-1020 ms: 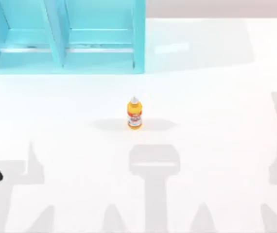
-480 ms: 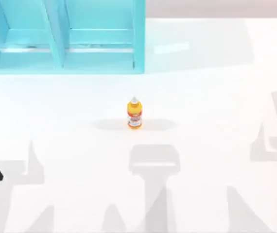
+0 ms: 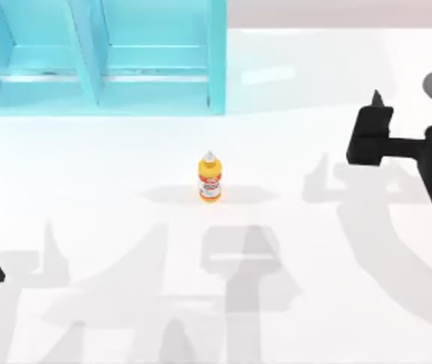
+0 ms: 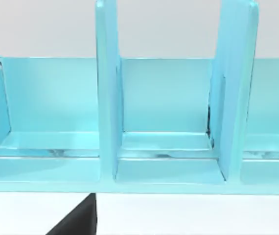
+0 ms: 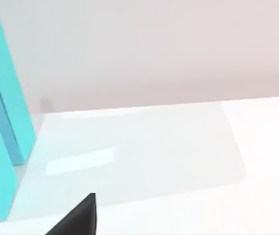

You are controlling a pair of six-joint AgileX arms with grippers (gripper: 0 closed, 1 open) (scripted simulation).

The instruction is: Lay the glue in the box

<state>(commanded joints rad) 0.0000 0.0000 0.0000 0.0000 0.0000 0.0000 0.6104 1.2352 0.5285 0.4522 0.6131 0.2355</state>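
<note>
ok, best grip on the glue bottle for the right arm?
Probably the yellow-orange body at the label band, not the white conical tip, which tapers and would slip. The glue stands upright on the table, apart from the box, with free space all round. The right gripper is at the table's right, so come in from that side, fingers straddling the body.

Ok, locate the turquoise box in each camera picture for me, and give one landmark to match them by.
Top view: the box fills the upper left, behind the upright glue bottle.
Left wrist view: the box spans the picture, its compartments facing the camera.
Right wrist view: the box stands at the picture's left edge.
Shared landmark: the box's upright walls and dividers.
</note>
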